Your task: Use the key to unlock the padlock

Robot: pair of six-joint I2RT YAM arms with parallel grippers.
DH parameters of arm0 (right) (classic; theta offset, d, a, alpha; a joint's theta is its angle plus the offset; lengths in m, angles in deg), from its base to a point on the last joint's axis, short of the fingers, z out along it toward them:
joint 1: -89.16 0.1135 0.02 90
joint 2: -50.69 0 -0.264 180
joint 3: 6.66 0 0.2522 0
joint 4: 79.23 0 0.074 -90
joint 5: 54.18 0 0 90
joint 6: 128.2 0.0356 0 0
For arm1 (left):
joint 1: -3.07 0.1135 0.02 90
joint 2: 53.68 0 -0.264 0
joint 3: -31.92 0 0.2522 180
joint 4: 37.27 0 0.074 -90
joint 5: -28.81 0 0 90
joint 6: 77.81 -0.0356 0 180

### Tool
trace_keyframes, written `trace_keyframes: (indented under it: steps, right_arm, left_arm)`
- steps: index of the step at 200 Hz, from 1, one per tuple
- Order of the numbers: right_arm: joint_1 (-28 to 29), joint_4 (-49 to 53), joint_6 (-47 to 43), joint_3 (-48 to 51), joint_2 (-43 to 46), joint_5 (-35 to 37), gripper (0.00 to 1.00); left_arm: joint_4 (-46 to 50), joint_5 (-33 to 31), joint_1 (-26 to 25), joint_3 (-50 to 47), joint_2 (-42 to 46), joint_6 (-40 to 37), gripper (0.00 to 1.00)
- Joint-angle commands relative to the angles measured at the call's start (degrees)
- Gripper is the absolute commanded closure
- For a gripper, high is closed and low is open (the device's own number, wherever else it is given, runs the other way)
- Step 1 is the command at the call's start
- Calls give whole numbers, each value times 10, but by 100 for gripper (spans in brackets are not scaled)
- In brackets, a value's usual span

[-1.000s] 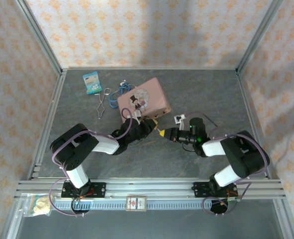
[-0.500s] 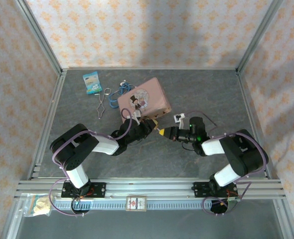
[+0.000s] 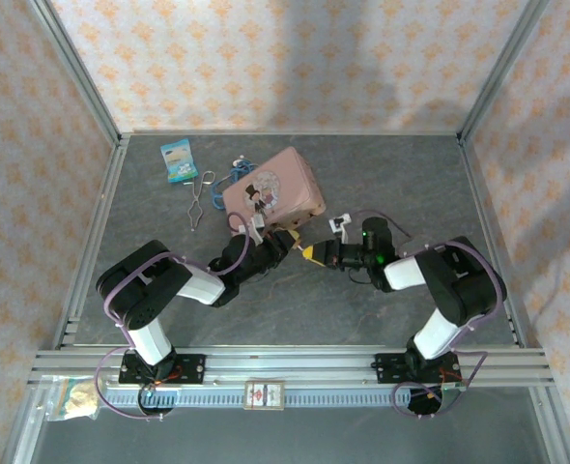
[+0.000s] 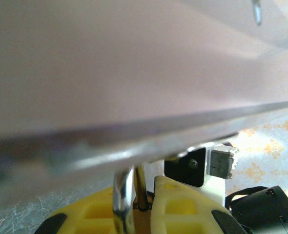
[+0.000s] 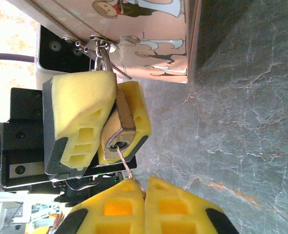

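The small brass padlock is clamped between the yellow pads of my left gripper, which is shut on it. Its silver shackle runs up through the clasp of the pink tin. My right gripper is shut on the key, and the thin blade reaches up into the keyhole on the padlock's underside. In the top view both grippers meet just in front of the pink tin, the left gripper on one side and the right gripper on the other.
A blue packet, a long silver wire loop and a blue cord lie left of and behind the tin. Metal frame rails border the grey table. A small bag lies beyond the near rail.
The right gripper and the tin have shifted slightly to the left, and the right arm has swung left with them. The grips look unchanged.
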Motion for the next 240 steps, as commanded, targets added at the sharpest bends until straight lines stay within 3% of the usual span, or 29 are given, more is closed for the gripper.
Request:
trace_keyframes:
  steps: [1, 59, 89, 144, 169, 206, 240]
  right_arm:
    - [-4, -22, 45, -30, -10, 31, 100]
    - [-4, -116, 162, -13, -2, 30, 100]
    - [-4, -64, 131, -8, 15, 67, 100]
    - [5, -118, 175, 15, 24, 139, 100]
    - [5, -30, 130, 9, 48, 159, 100]
    - [5, 116, 27, 1, 107, 217, 80]
    - [4, 142, 1, 15, 138, 230, 67]
  left_arm:
    - [-132, 84, -23, 8, -5, 18, 100]
    - [-86, 60, -25, 6, 14, -10, 100]
    - [-84, 53, -28, 9, 17, -13, 100]
    - [-77, 40, -45, 23, 10, -7, 100]
    - [-37, 14, -44, 25, 19, -12, 100]
    - [49, -39, -40, 34, 41, -26, 100]
    - [95, -102, -36, 32, 58, -30, 100]
